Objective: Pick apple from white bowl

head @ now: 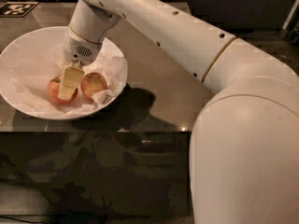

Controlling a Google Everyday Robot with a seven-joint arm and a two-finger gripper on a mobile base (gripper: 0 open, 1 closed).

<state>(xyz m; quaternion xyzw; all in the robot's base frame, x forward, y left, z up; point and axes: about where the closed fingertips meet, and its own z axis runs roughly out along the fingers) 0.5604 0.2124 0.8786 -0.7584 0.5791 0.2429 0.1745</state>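
Observation:
The white bowl [18, 55] sits at the left of the table, lined with crumpled white tissue paper. Two apples lie side by side in it. The apple [53, 91] is the left, evenly red-orange one. A smaller apple [95, 84] with a pale patch lies just to its right. My gripper [68, 84] hangs from the white arm, reaches down into the bowl and covers the right part of the red-orange apple. The gripper hides where it meets the apple.
My big white arm [187, 36] crosses the table from the right and its base fills the lower right. The brown tabletop [154, 73] ends at a front edge just below the bowl. A black-and-white marker tag [16, 8] lies at the far left corner.

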